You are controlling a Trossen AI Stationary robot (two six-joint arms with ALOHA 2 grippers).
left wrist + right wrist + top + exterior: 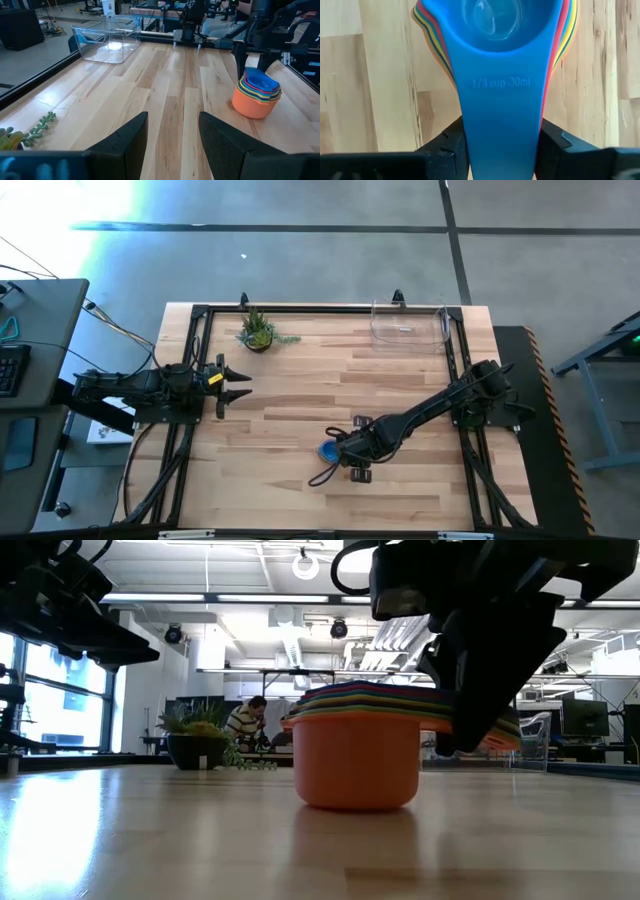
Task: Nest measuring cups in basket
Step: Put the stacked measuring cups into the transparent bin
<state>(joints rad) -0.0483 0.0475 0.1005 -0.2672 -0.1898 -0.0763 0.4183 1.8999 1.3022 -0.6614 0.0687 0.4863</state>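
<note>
The measuring cups (328, 450) are nested in one stack, orange at the bottom and blue on top, standing upright on the table near its near middle (360, 760) (256, 95). My right gripper (345, 452) (502, 145) is at the stack's handles, shut on them. The basket (408, 328) (107, 42), a clear bin, stands at the far right corner, well away from the stack. My left gripper (235, 383) (172, 135) waits open at the table's left side, holding nothing. My right gripper pinches the stacked flat handles (502, 115) between its two fingers (452, 142), one on each long edge, the blue handle on top. It comes from above, slanting in from the table's right, along the handles. The orange bottom cup (355, 790) stands upright on the table.
A small potted plant (258, 332) (20, 135) stands at the far left. A black metal frame (300, 308) runs along the table's edges. Bare wood lies between the stack and the basket. A person sits in the room beyond the table (245, 720).
</note>
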